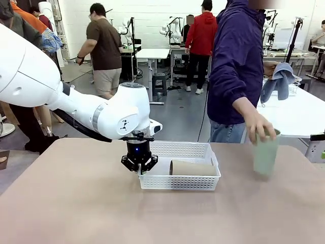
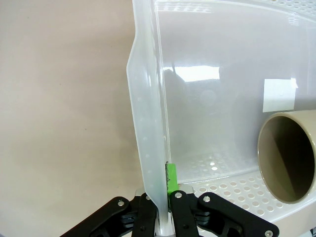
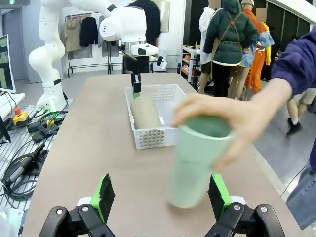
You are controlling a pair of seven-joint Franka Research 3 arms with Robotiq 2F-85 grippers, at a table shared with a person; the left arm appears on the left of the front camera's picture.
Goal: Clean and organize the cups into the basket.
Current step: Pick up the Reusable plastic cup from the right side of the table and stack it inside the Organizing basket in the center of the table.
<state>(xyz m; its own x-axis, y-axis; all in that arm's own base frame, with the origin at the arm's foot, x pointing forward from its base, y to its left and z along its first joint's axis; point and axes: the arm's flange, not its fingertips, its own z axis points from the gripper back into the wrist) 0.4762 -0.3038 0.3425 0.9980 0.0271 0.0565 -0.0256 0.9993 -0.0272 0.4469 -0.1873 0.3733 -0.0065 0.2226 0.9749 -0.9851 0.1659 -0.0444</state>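
Front view: the left pincer (image 1: 138, 163) is pinching the nine o'clock wall of the basket (image 1: 177, 182), with a tan cup (image 1: 192, 168) lying inside. At three o'clock a person's hand (image 1: 259, 127) is gripping the green cup (image 1: 265, 152) on the surface (image 1: 76, 203). Left wrist: the fingers are clamping that wall. Right wrist: the right pincer (image 3: 162, 186) is standing spread, the green cup just ahead.

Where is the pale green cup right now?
Front view: the pale green cup is right of the white basket, held upright by the person's hand, just ahead of the open right gripper.
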